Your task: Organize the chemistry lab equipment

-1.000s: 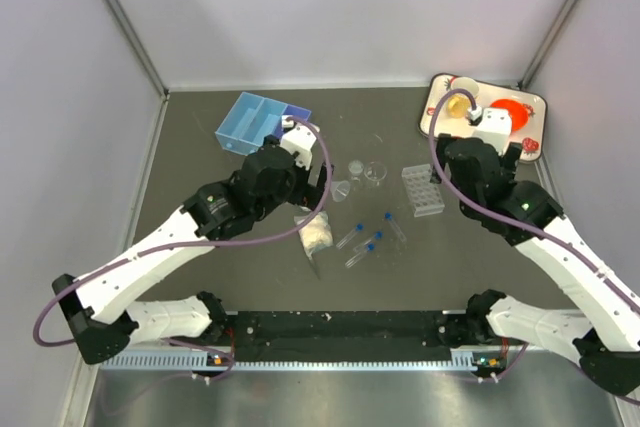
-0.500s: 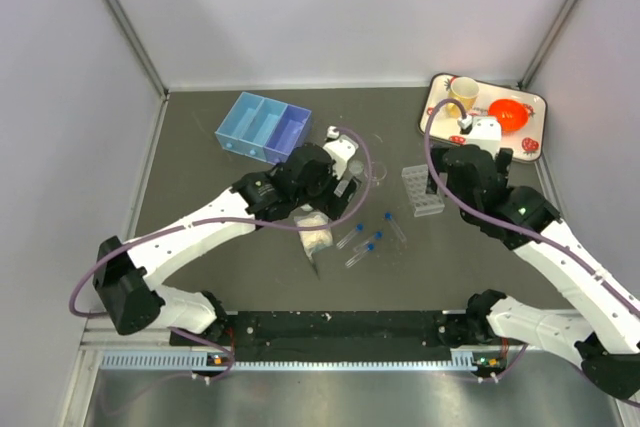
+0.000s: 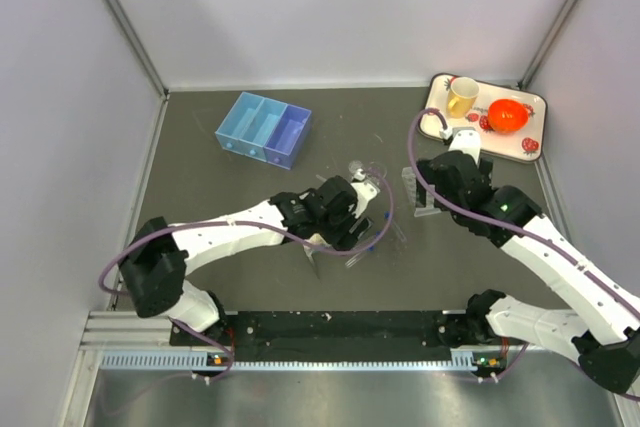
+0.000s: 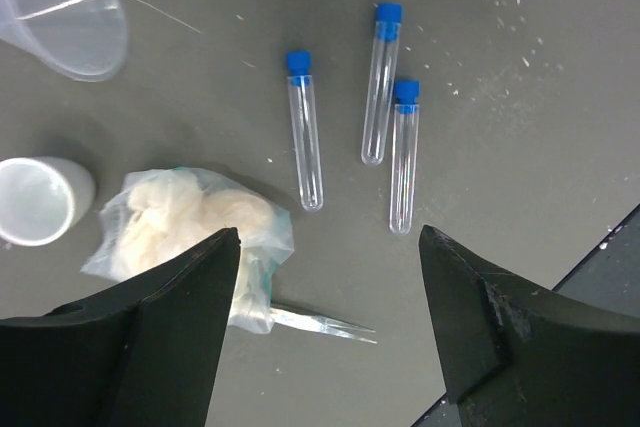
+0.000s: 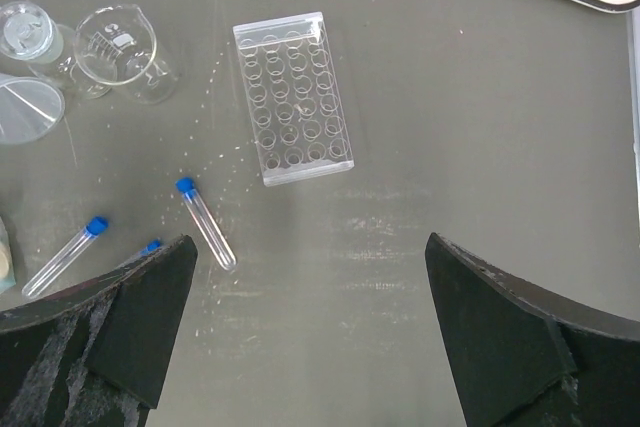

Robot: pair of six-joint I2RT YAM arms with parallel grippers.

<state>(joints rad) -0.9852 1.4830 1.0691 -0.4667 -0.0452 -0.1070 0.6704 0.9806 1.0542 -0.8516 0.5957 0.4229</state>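
Blue-capped tubes (image 4: 305, 137) lie beside the bag (image 4: 190, 222), funnel (image 4: 60, 12) and beaker (image 4: 40, 202).

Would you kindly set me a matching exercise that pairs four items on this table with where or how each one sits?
Items:
1. blue tray
2. tube rack
3. yellow mug
4. bag of white material

Descriptions:
A. standing on the strawberry-patterned tray
B. all its holes empty
C. lying beside the blue-capped tubes
D. at the far left of the table, apart from the rest

Pairs: 1-D, 2-B, 3-A, 4-C
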